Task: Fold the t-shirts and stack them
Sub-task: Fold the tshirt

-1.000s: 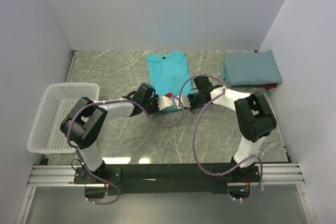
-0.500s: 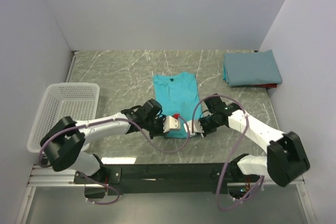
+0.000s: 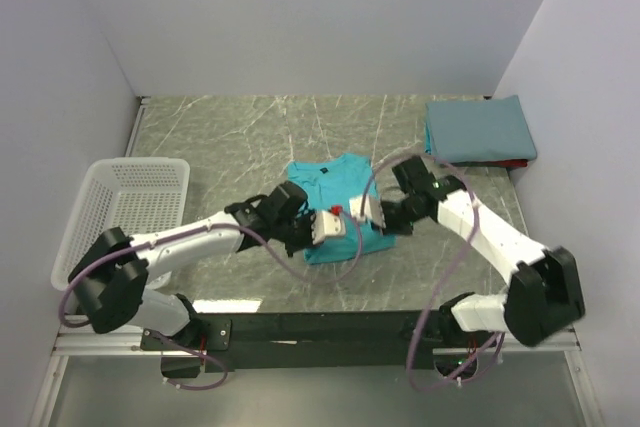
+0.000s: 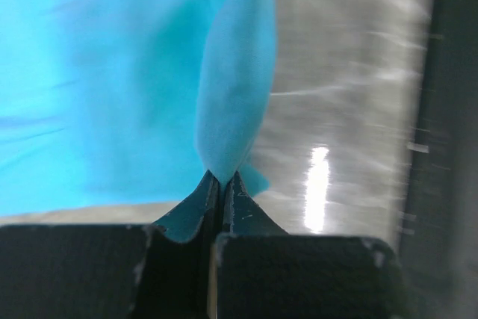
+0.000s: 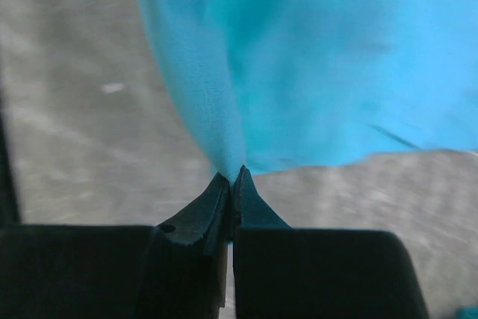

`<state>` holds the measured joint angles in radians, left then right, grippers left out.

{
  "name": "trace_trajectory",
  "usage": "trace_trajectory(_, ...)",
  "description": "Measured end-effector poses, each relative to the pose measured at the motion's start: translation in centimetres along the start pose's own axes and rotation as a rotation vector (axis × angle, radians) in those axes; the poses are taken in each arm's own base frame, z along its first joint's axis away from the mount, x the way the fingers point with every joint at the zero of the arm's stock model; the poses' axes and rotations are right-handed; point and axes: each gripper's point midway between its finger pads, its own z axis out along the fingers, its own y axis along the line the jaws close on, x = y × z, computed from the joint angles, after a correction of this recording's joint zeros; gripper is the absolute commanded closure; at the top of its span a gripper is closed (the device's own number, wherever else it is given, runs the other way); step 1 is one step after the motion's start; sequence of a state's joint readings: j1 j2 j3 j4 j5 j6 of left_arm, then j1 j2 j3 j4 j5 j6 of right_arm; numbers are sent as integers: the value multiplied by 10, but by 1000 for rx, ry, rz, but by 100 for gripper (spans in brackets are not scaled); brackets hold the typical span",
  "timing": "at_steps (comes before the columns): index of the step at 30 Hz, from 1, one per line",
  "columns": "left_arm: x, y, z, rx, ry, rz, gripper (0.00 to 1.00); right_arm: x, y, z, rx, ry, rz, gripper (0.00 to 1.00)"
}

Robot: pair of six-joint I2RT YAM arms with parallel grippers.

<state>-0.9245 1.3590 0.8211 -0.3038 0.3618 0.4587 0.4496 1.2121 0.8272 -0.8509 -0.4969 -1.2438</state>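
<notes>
Teal t-shirt (image 3: 335,182) lies to the right of the basket (image 3: 120,215), near edge raised. Left gripper (image 4: 222,183) & right gripper (image 5: 232,179) are both pinched tight on its cloth. Slate-blue t-shirt (image 3: 478,129) sits folded, far right of basket.

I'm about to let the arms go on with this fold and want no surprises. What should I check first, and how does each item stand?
1. The left gripper is shut on the teal t-shirt edge: ok.
2. The right gripper is shut on the same shirt: ok.
3. The shirt's far end lies on the table: ok.
4. The slate-blue t-shirt is folded and apart from both arms: ok.
5. The lifted edge is square with the far edge: cannot tell, the grippers cover it.
</notes>
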Motion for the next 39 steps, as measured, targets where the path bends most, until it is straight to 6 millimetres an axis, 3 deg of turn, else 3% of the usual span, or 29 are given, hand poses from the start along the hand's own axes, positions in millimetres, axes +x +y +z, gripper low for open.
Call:
trace_trajectory(6,3,93,-10,-186,10,-66,100,-17,-109,-16,144,-6,98,100)
trace_trajectory(11,-5,161,-19,-301,-7,-91,100,-25,-178,-16,213,-12,150,100)
trace_trajectory(14,0,192,-24,-353,-17,-118,100,-25,-207,-9,242,-16,188,100)
trace_trajectory(20,24,229,-30,-423,-16,-187,100,-21,-240,3,289,-15,251,100)
trace_trajectory(26,29,256,-30,-454,-17,-219,100,-18,-268,13,347,-18,291,100)
trace_trajectory(39,48,281,-24,-519,24,-282,100,-3,-291,36,391,1,373,100)
